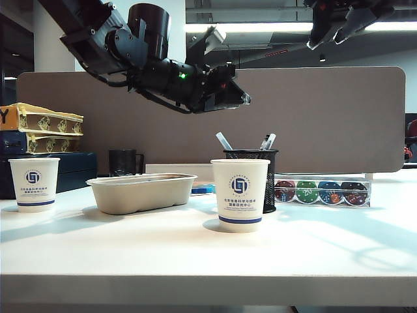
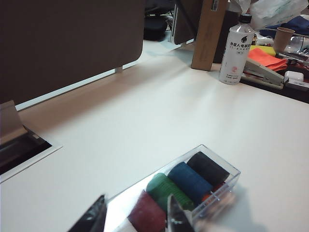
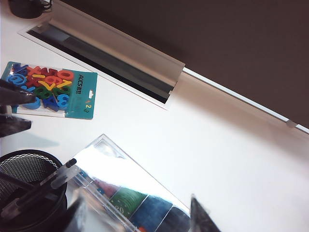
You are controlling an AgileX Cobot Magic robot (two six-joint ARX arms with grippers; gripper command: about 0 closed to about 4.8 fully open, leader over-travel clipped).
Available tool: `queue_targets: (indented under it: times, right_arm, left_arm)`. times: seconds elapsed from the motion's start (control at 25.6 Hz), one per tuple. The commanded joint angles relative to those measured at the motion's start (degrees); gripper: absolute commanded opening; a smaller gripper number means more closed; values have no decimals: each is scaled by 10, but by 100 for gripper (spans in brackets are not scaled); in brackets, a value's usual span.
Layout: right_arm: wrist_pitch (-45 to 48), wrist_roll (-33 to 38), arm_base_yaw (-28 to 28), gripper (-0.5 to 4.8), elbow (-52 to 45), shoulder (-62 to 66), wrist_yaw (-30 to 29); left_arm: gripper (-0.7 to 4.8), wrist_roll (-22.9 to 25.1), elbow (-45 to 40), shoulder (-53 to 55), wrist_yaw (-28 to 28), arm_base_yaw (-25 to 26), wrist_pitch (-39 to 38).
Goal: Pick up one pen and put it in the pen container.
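A: Leaning in the pen container [image 1: 251,176], the pen [image 1: 223,141] is pointing up and leftward; two capped pens [image 1: 268,141] are sticking up beside it.

B: Grippers?

A: The left gripper [image 1: 242,98] is hanging above it, jaws spread, empty. The right gripper [image 1: 329,36] is hovering high, jaws spread. Two paper cups [image 1: 240,195] are sitting on the desk [image 1: 195,261], its front lying bare.

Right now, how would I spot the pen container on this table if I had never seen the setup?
Start at the long grey partition behind the white table. In front of it, right of the beige tray, stands a paper cup with a blue logo; the pen container is right behind that cup. It is the only black wire-mesh cup, with pens sticking out, unlike the solid black mug farther left.
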Motion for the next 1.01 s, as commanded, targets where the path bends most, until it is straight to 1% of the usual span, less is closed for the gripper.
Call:
queue_targets:
  times: [0.04, 0.12, 0.16, 0.39, 0.47, 0.59, 0.66, 0.86, 1.01]
  right_arm:
    - [6, 4, 1, 270, 3, -3, 0]
    - [6, 4, 1, 270, 3, -3, -2]
    - [6, 4, 1, 269, 3, -3, -2]
    - [-2, 4, 1, 269, 3, -10, -2]
    - [-13, 4, 1, 268, 3, -19, -2]
    - [-25, -5, 1, 252, 3, -27, -12]
    - [-29, -12, 1, 252, 3, -33, -11]
    - [-29, -11, 1, 252, 3, -49, -10]
    - [-36, -11, 1, 252, 3, -67, -10]
  left_arm:
    - [156, -3, 9, -16, 10, -1, -32]
    - [156, 6, 9, -31, 14, -1, -50]
    - [156, 19, 9, -44, 13, -1, -62]
    - [156, 46, 9, -82, 12, -1, -116]
    - [156, 85, 9, -106, 11, 0, -165]
    - [156, 109, 8, -125, 11, 1, -202]
    - [156, 119, 8, -137, 10, 3, -225]
    - [152, 151, 8, -165, -27, 4, -282]
    - [152, 160, 7, -188, -28, 4, -300]
